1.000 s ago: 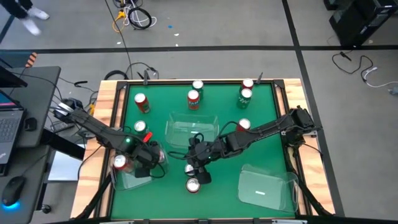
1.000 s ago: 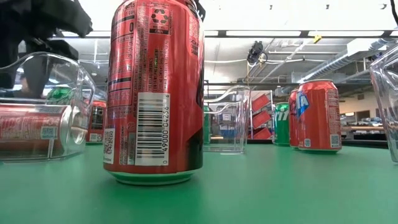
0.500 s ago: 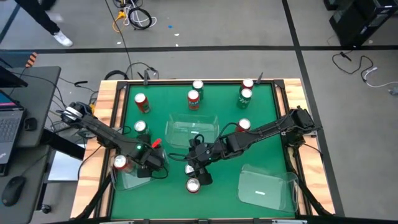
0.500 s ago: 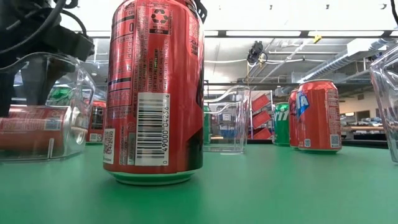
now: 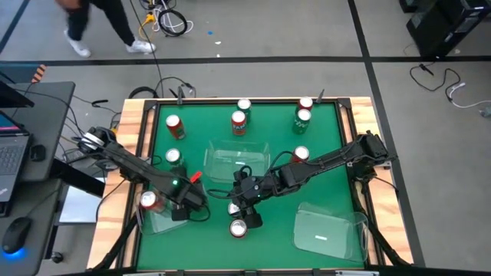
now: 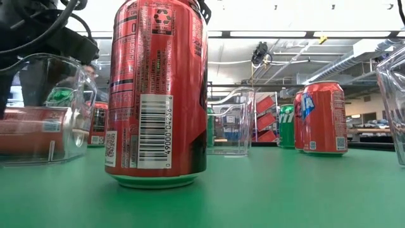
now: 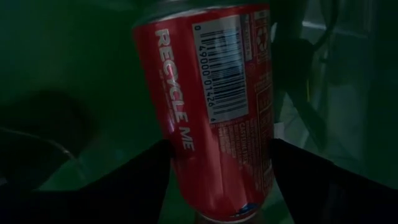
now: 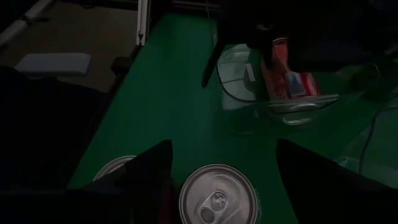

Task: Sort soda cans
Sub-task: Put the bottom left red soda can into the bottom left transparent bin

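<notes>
**High view.** Ten soda cans are visible on the green table (image 5: 322,176).
- Seven stand across the far and middle area, among them a red can (image 5: 174,126), a second red can (image 5: 238,121) and a green can (image 5: 301,116).
- One red can in the bin (image 5: 148,201) lies on its side.
- Two cans stand near the front centre; the front can (image 5: 238,228) is red.

There are three clear bins: the left bin (image 5: 157,222), the centre bin (image 5: 253,149) and the right bin (image 5: 330,230). The left gripper (image 5: 178,207) is over the left bin. The right gripper (image 5: 244,208) is just in front of the centre bin, above the two front cans.

**Low view.** The front can (image 6: 158,95) fills the foreground, upright. The can in the left bin (image 6: 31,130) lies flat on the bin floor. Farther back on the right, a red can (image 6: 323,117) stands beside a green one (image 6: 288,126).

**Left wrist view.** The left gripper (image 7: 217,186) has its fingers (image 7: 124,186) spread wide, one on each side of the lying red can (image 7: 211,112). Contact with the can cannot be determined.

**Right wrist view.** The right gripper (image 8: 224,180) is spread wide above an upright can top (image 8: 219,198), with a gap on both sides, holding nothing. A second can top (image 8: 115,169) stands just beside it.
</notes>
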`<state>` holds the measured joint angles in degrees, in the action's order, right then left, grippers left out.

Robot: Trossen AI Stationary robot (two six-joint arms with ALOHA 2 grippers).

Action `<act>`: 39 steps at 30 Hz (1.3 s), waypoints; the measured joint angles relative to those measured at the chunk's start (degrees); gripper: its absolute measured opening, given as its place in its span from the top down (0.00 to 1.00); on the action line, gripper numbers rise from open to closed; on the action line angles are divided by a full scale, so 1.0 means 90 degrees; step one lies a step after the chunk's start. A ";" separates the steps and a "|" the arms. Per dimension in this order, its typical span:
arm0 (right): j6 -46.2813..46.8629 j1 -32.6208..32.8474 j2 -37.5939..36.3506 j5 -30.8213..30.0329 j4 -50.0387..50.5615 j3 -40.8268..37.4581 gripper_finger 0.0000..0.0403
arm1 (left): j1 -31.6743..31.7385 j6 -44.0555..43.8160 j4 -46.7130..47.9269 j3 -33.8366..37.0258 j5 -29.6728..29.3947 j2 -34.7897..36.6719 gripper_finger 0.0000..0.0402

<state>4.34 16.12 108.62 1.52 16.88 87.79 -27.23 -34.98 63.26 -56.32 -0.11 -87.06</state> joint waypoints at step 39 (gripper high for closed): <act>-0.0094 0.0087 0.0000 0.0002 0.0146 -0.0002 0.27 | -0.0014 -0.0328 -0.1042 0.0196 0.1162 0.0043 0.31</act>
<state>3.49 16.91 108.62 1.54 18.20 87.77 -27.35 -37.93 53.88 -54.55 10.35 -86.68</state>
